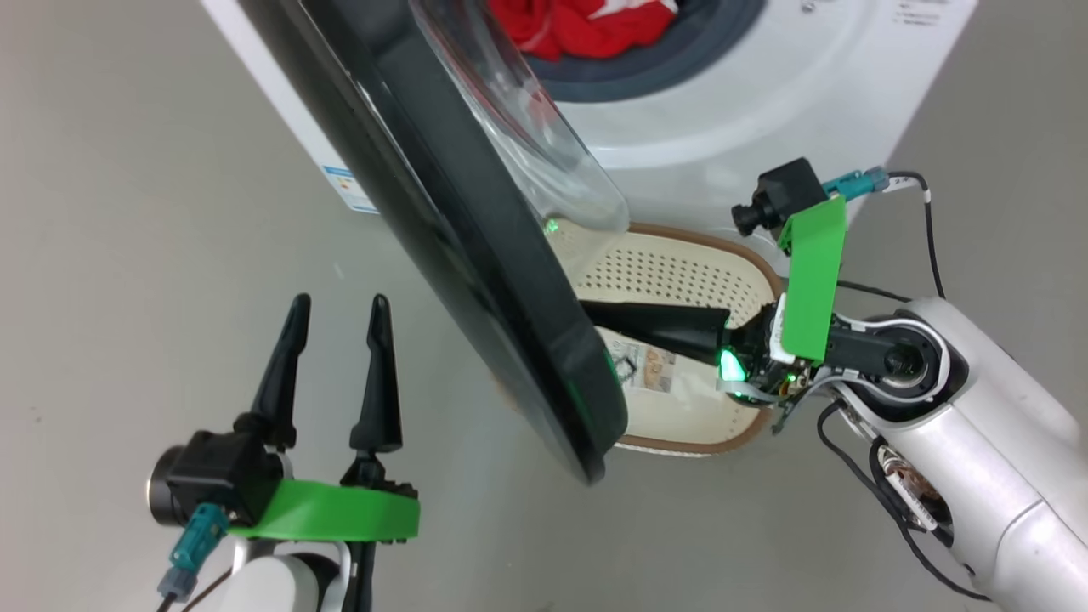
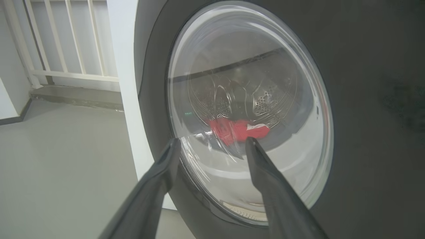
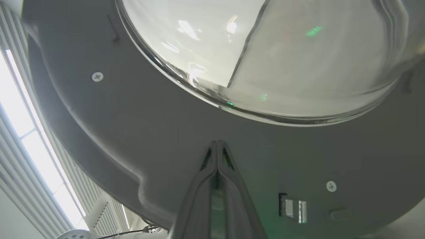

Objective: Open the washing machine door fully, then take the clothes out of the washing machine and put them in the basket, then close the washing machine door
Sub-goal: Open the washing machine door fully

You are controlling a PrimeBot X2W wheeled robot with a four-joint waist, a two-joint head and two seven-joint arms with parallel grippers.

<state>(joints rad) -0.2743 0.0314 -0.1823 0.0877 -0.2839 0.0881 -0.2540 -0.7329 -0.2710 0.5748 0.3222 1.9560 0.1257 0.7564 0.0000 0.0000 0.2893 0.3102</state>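
1. Clothes, bright red with a white band, lie in the mouth of the washing machine, at the far side of the scene.
2. The washing machine door stands partly open, swung out toward the left. Its black rim is edge-on in the head view and its glass bowl faces the drum.
3. The basket sits on the floor just in front of the machine, under the door's lower edge and partly hidden by it. A sticker shows inside.
4. The right end effector is closed, fingers pressed together with nothing between them. It is above the basket, tips at the door's grey inner face below the glass; whether they touch it cannot be told.
5. The left end effector is open and holds nothing. It is near and left, on the door's outer side and apart from it. Along its fingers the clothes show through the glass.
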